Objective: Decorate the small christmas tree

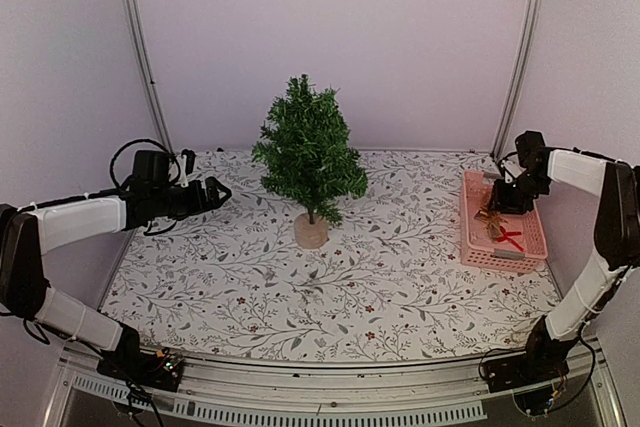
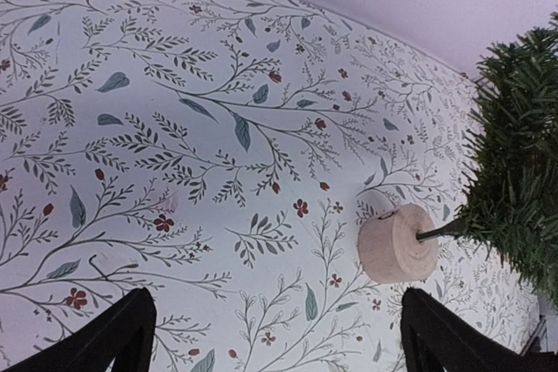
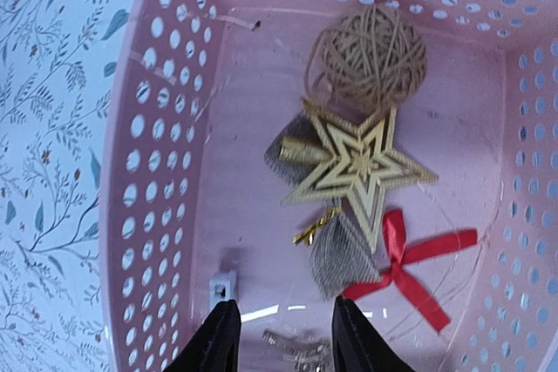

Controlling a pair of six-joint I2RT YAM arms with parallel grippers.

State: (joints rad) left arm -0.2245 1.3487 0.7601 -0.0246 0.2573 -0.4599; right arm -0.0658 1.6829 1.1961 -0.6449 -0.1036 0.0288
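Floral-printed tabletop [image 1: 250,297] fills the booth, with lilac walls [image 1: 400,27] on three sides. The small christmas tree [image 1: 308,152] stands upright mid-table toward the back, open cloth all round it. A pink perforated basket [image 1: 475,242] sits at the right edge. The left gripper [image 1: 218,193] hovers near the left edge, jaws spread wide, holding nothing. The right gripper [image 3: 283,337] hangs over the basket, jaws part open and empty above a small silvery piece [image 3: 292,353].

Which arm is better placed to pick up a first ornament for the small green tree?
Right. Its tool hangs over the pink perforated plastic basket, near the gold star ornament. The left tool is open beside the small green christmas tree, far from the ornaments.
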